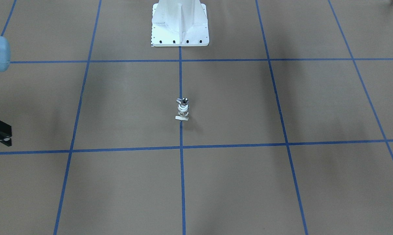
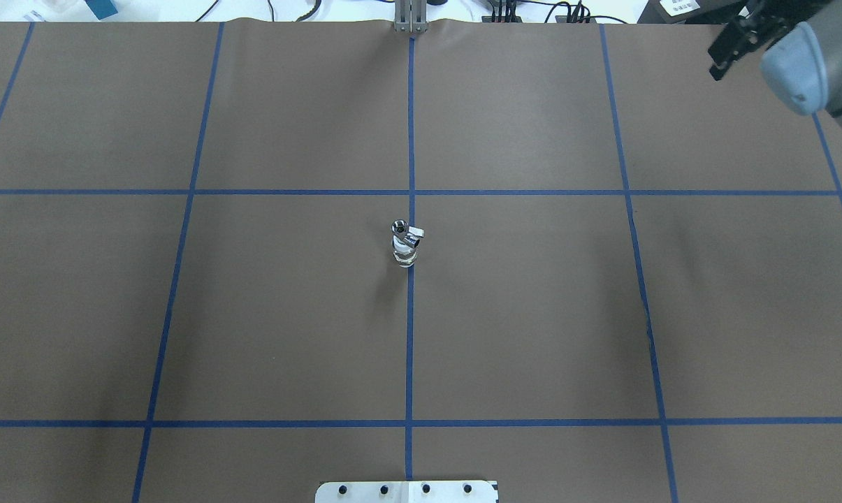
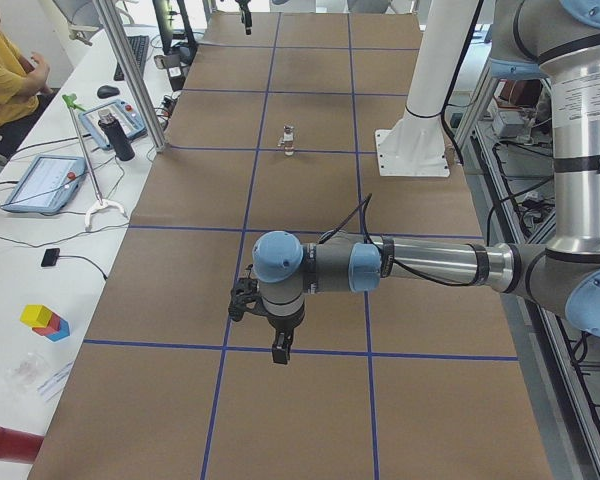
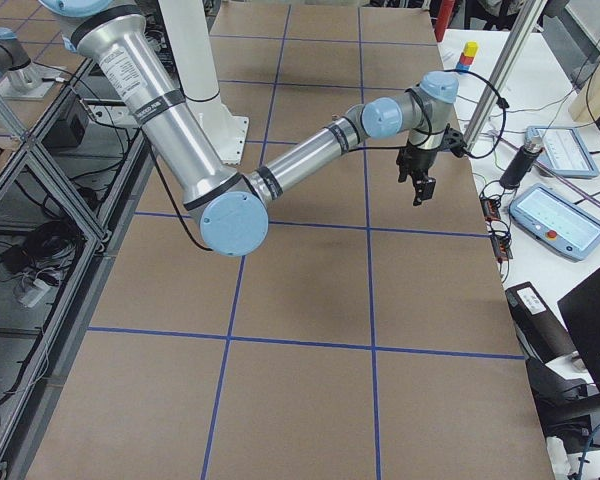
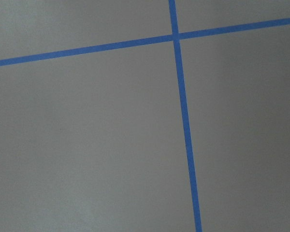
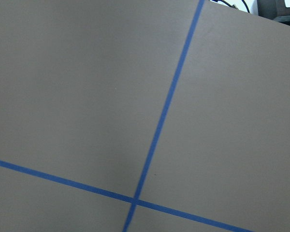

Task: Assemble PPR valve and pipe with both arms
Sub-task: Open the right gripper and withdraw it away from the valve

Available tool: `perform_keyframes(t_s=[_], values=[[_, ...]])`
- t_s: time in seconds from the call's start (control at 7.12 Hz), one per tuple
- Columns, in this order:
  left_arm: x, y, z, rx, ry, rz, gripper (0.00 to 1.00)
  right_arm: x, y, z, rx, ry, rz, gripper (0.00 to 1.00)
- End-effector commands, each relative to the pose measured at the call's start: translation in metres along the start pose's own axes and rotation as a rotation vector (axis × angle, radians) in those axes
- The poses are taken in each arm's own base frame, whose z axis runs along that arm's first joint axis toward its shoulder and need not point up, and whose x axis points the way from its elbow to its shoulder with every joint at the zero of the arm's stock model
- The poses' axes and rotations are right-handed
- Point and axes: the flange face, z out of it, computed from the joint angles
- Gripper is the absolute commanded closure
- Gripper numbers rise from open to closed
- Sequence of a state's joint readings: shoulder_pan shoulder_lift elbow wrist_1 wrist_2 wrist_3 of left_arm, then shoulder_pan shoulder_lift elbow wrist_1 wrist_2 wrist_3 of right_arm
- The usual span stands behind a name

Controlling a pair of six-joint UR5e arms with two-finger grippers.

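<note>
- The valve stands upright at the middle of the table, on the blue tape line that runs out from my white pedestal. It has a chrome head with a short side handle on top, white and metal sections under that, and a small white piece at the foot.
- I see no separate pipe lying anywhere on the table. I judge that the lower part of that stack is the pipe, already joined to the valve. It is too small for me to tell whether it is seated fully.
- My left gripper hangs over the table toward my left end, well apart from the valve. It shows only from the side, so I cannot tell whether its jaws are apart or together.
- My right gripper hangs over the far right part of the table, near the operators' edge, also well apart from the valve. Its fingers are cut off or too small in every view, so I cannot tell its state either.
- Both wrist views show only bare table and blue tape, except for a dark device and cables at the table's edge in the right one.
- Neither arm touches the valve. If the stack is indeed joined, I judge the assembly done. If not, all of it is left.
</note>
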State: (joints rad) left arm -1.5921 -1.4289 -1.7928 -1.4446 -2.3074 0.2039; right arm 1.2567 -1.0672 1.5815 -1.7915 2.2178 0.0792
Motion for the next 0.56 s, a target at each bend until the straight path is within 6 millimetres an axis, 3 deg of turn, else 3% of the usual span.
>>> perform_keyframes(t_s=[0.0,0.14,0.42], values=[[-0.001,0.001,0.002,-0.009,0.002,0.001,0.00,0.098,0.084,0.050,0.016,0.017,0.012,0.00],[-0.004,0.004,0.005,-0.012,0.004,-0.002,0.00,0.134,0.131,0.071,0.054,0.020,0.024,0.00],[-0.001,0.002,0.003,-0.003,0.007,0.010,0.00,0.173,0.198,0.102,0.004,0.028,0.083,0.00]])
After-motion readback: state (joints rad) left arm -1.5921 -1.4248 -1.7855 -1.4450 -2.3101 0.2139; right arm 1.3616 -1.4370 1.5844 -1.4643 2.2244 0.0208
